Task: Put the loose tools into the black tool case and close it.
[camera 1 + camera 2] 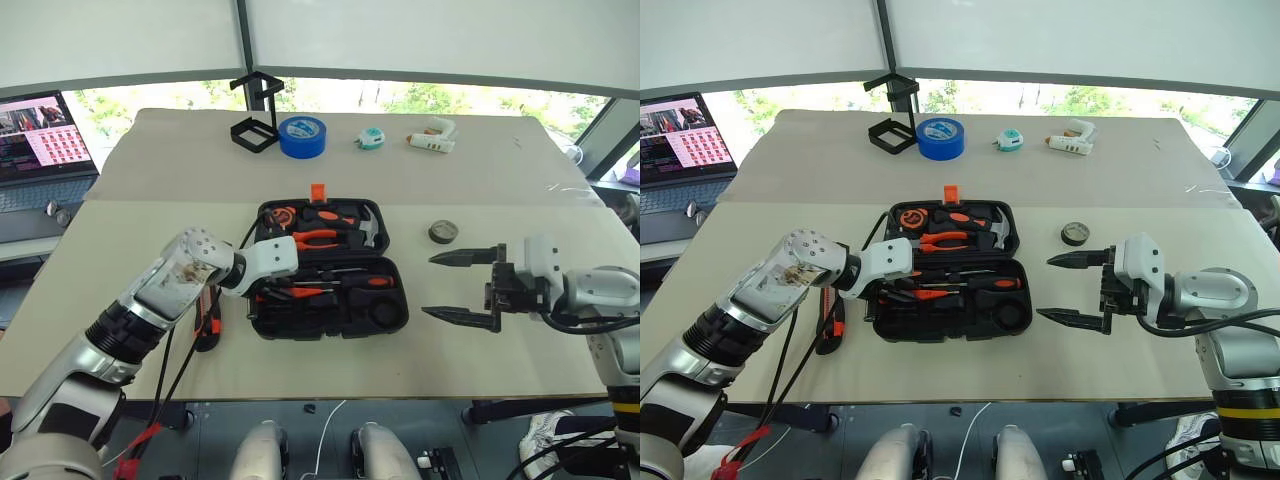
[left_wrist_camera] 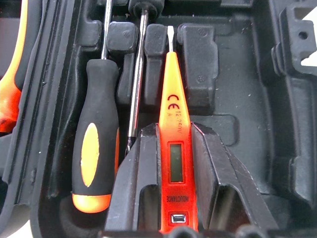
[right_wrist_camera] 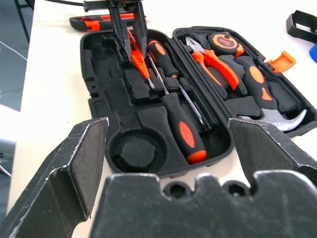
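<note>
left gripper (image 3: 130, 42): jaws clamped, angled down | right gripper (image 1: 465, 288): jaws spread wide, level, pointing left

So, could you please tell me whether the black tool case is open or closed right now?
Open. The black tool case lies flat with both halves spread, showing its pliers and screwdrivers in their slots.

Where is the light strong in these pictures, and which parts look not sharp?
Left eye view: bright daylight from the windows behind the beige table, with soft shadows. Left wrist view: the slim orange tester pen glows brightly between the left gripper fingers, and the black plastic tool case stays dark. Right wrist view: the right gripper fingers are blurred in the foreground; the case's tools are sharp.
</note>
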Motion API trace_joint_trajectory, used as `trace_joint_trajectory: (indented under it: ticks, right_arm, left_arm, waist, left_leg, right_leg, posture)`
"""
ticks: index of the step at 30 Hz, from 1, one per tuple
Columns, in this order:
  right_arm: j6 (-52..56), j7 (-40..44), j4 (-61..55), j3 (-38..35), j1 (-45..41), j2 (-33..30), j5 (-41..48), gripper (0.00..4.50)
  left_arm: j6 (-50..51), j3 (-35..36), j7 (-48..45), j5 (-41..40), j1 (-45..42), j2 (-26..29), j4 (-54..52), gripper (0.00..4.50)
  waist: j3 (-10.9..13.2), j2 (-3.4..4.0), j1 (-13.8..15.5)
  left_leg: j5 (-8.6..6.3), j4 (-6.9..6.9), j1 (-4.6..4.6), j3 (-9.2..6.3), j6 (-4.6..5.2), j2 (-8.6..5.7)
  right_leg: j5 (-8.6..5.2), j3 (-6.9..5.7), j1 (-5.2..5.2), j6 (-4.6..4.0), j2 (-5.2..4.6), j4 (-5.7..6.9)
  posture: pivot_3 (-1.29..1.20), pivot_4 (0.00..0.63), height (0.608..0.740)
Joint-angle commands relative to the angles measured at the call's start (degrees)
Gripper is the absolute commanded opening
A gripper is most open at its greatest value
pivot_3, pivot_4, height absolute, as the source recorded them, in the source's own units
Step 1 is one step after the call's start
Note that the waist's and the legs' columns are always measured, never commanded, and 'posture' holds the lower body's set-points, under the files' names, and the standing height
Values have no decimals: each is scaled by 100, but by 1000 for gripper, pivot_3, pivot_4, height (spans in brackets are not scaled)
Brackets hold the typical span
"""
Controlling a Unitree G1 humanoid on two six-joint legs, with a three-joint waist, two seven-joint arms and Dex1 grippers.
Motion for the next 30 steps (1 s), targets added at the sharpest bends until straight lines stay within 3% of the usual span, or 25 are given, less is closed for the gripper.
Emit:
trace_joint_trajectory:
  ticks: [1,10,11,12,18,22,27,30]
  right_arm:
    - [78,-56,-145,-95,-140,41,156,4500]
    - [204,-116,-219,-3,-233,186,166,4500]
    - [212,-116,-228,-3,-232,196,163,4500]
    - [223,-122,-236,1,-237,210,163,4500]
    - [321,-153,-301,-5,-257,261,188,4500]
    - [366,-160,-328,-17,-225,292,189,4500]
    - [406,-201,-371,7,-209,359,181,4500]
    - [440,-255,-419,13,-209,426,192,4500]
  left_arm:
    - [72,-216,-199,229,-31,-29,-1,425]
    - [267,-197,-271,318,-24,-369,206,425]
    - [224,-180,-294,317,-3,-379,204,1425]
    - [239,-79,-229,276,40,-422,193,1612]
    - [-5,809,-342,-385,151,-504,-73,3908]
    - [179,1388,-391,-921,160,-479,-350,3908]
    - [-257,1657,-244,-864,362,-426,-78,3908]
    - [-701,1978,100,-921,559,-750,409,3244]
  waist:
    - [0,0,-4]
    - [0,0,18]
    - [0,0,18]
    - [0,0,11]
    - [0,0,3]
    - [0,-1,9]
    - [0,0,3]
    - [0,0,0]
  left_leg:
    - [0,2,1,-1,0,0]
    - [-1,10,1,-9,2,-6]
    - [-1,10,1,-10,3,-7]
    - [-2,10,1,-10,3,-7]
    - [-2,9,-3,-16,4,-4]
    - [-2,12,-8,-18,4,-6]
    - [-3,12,-7,-18,5,-6]
    - [-3,11,-5,-17,5,-6]
  right_leg:
    - [0,1,0,0,0,1]
    - [1,0,6,4,-5,3]
    - [1,0,6,5,-7,3]
    - [1,0,6,5,-7,3]
    - [1,0,-3,5,-4,9]
    - [2,-3,-3,6,-10,9]
    - [2,-2,-3,7,-7,8]
    - [2,-2,-3,7,-7,9]
  posture:
    - [0,150,740]
    - [0,150,740]
    - [0,150,740]
    - [0,150,740]
    - [0,150,740]
    - [0,150,740]
    - [0,150,740]
    - [0,150,740]
